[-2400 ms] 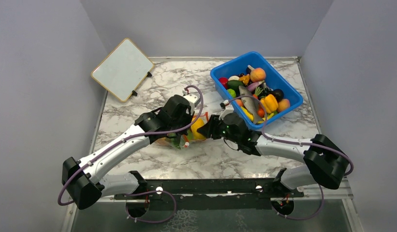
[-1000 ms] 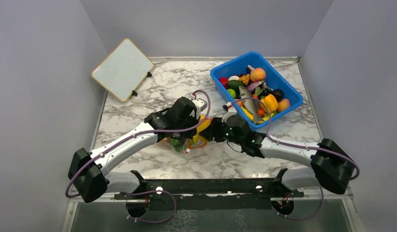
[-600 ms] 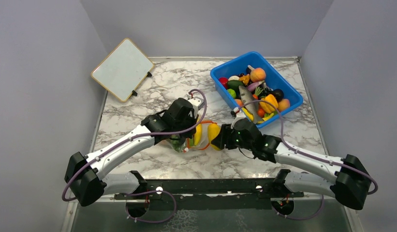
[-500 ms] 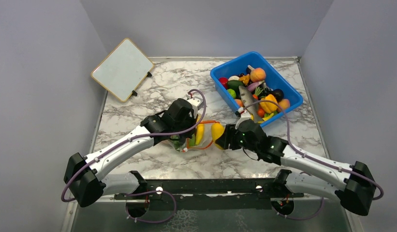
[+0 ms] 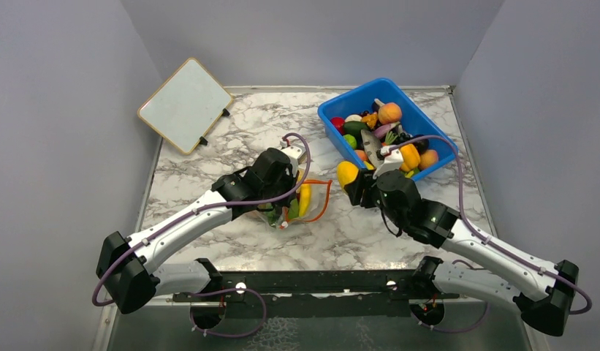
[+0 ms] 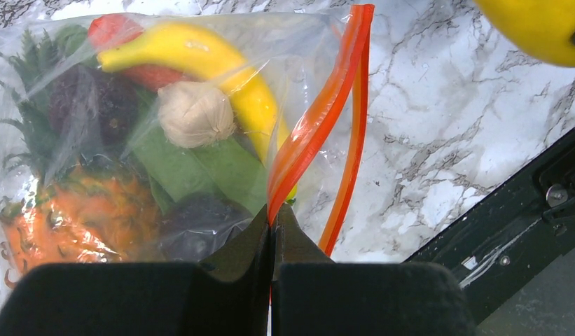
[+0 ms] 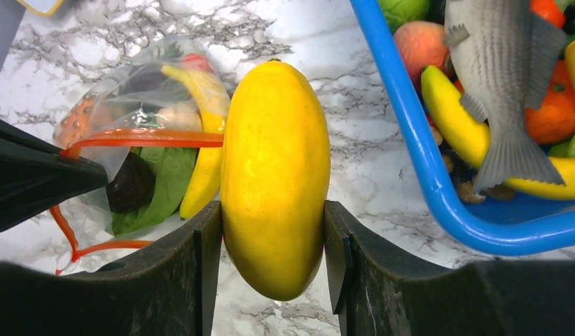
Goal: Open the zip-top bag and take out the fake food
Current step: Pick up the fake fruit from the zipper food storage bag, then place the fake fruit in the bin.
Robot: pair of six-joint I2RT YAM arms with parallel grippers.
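Lying on the marble tabletop point(image 5: 245, 131) between the two arms, the zip-top bag point(image 6: 95, 140) has its mouth gaping towards the right arm, the two halves of its red-orange zip strip point(image 6: 319, 119) parted into a loop. Through the clear plastic show a yellow banana point(image 6: 200, 59), a pale garlic bulb point(image 6: 193, 112), a long green leaf point(image 6: 193, 164), an orange pineapple point(image 6: 81, 210) and some darker pieces too blurred to name.

The left hand point(image 6: 274, 217) is pressed together on one half of the zip strip, pinching it about midway along its length.

The right hand point(image 7: 270, 217) clamps a smooth oval yellow fruit point(image 7: 275, 178) between its two fingers, gripping it across its lower part. The fruit is outside the bag and, in the top view, sits just beside the near left corner of the blue bin point(image 5: 370, 84).

That bin is heaped with toy food, among it a grey fish point(image 7: 501, 91) lying over another banana. A small whiteboard point(image 5: 185, 104) leans at the far left, well apart from the bag.
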